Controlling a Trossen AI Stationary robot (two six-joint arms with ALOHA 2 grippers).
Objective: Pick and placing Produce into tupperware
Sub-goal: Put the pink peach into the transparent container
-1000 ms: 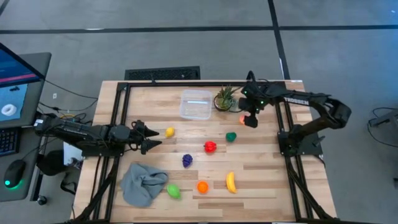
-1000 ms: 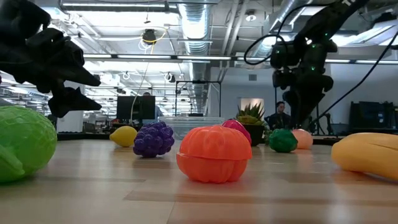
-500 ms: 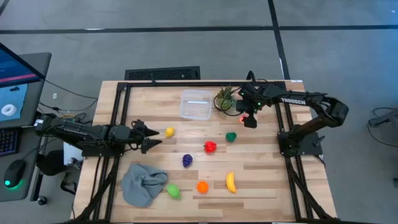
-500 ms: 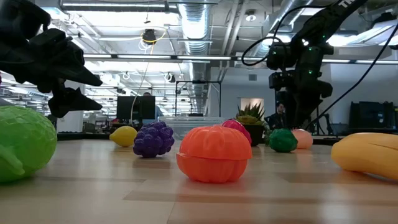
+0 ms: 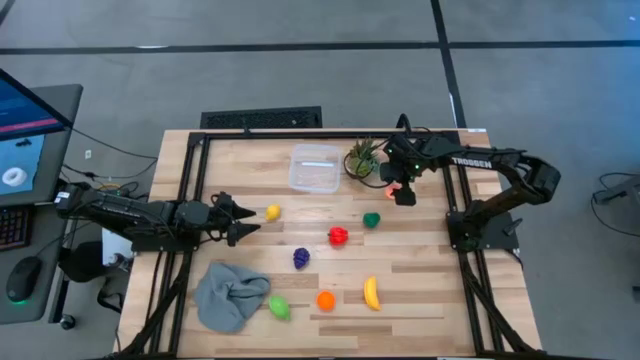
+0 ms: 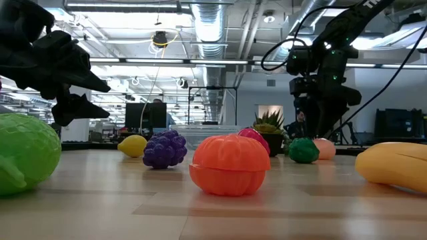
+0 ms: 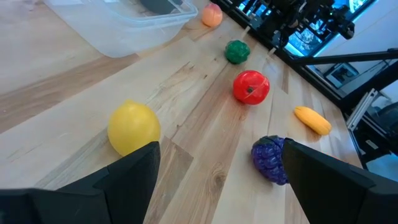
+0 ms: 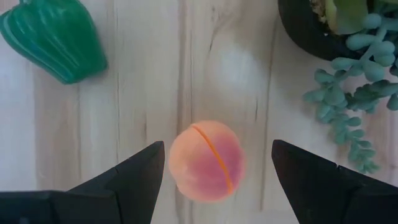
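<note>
right gripper [image 8: 214,165] w/ fingers apart above peach [image 8: 205,160] by worktop's far edge; left gripper [image 5: 240,222] apart near lemon [image 5: 273,212].

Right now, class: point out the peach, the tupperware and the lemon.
peach [image 8: 206,162], right wrist view, middle of its skin beside the seam.
tupperware [image 5: 314,181], high view, its near wall.
lemon [image 7: 133,127], left wrist view, centre of its yellow rind.

Clear empty tupperware [image 5: 314,167] sits upright beside the potted plant [image 5: 361,158].
</note>
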